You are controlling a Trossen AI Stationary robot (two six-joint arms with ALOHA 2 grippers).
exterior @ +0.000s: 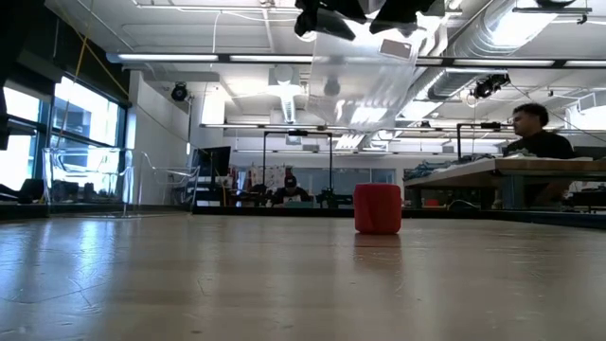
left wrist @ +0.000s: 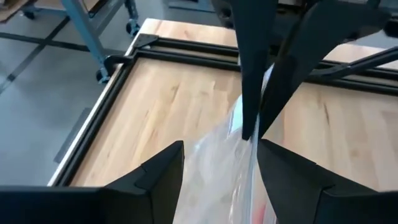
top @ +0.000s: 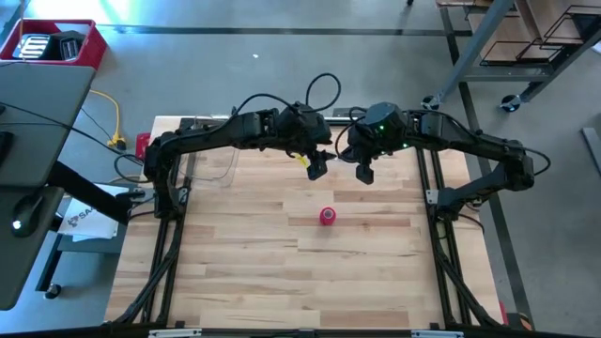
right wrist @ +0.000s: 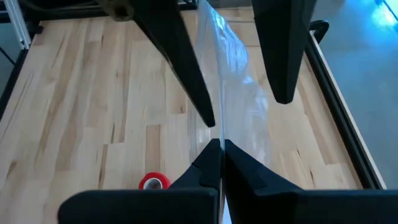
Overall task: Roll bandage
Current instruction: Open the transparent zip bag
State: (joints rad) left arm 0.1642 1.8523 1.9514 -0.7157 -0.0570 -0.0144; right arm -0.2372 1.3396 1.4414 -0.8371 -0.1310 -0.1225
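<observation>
Bandage (top: 327, 217) is standing on the worktop (top: 235, 272) as a small red roll, upright on its flat end, near the middle of the board. By the look of it the rolling itself is finished; the step in hand seems to be the handling of a clear plastic bag (right wrist: 233, 81), which the right arm is holding up in the air at the 12 o'clock side of the worktop.

Right claw (right wrist: 219, 152) is pinching the bag, its fingers pressed fully together on the film. Left claw (left wrist: 221, 165) is standing part open around the bag's other side (fingers on either side of the film, not squeezing it, so I am reading this as a let-go or a re-grip, not a hold).

Bandage is sitting toward 6 o'clock of both claws, well apart from them and lower, with neither touching it. In the low view the roll is sitting alone on the board with the bag hanging above.

Next move, as a judgement: one claw is needing to drop the bag and come down toward 6 o'clock onto the roll, gripping it across its round sides.
</observation>
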